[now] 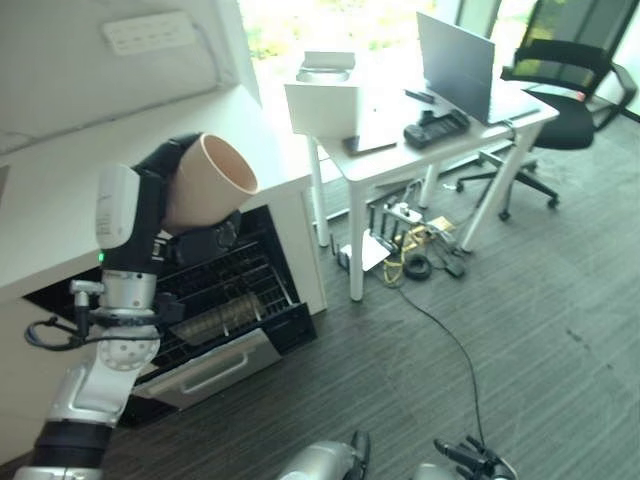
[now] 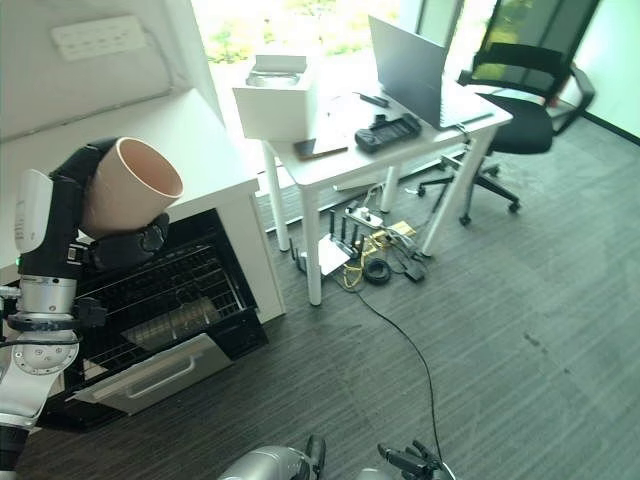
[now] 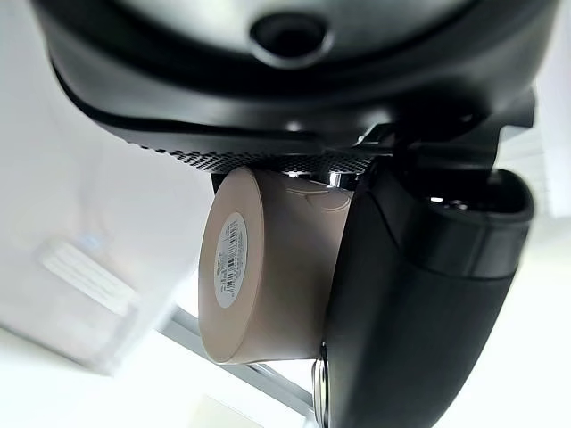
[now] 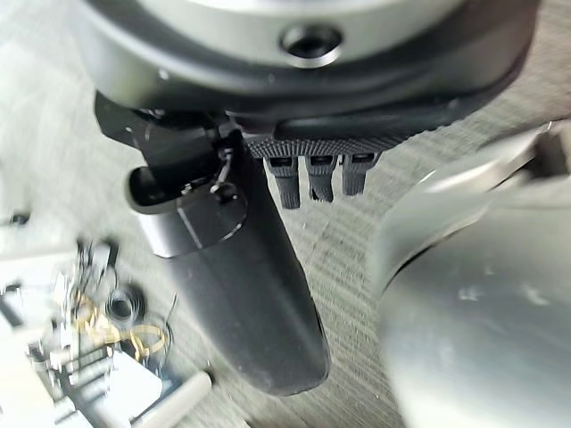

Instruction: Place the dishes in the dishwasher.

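Note:
A beige cup (image 1: 212,180) lies on its side in my left hand (image 1: 200,240), mouth toward the right, raised in front of the white counter's edge. The hand is shut on the cup; the left wrist view shows the thumb (image 3: 419,303) pressed along its wall and the labelled base (image 3: 230,259). Below it the dishwasher (image 1: 285,325) stands open with its black wire rack (image 1: 235,275) pulled out. A light ribbed basket lies in the rack. My right hand (image 4: 232,285) hangs low over the dark floor, thumb straight, holding nothing.
The white counter (image 1: 60,200) runs over the dishwasher; its grey door (image 1: 210,372) hangs down at the front. To the right stands a white desk (image 1: 400,140) with a laptop (image 1: 455,65) and a white box (image 1: 325,100), cables (image 1: 410,250) beneath and an office chair (image 1: 565,90) beyond.

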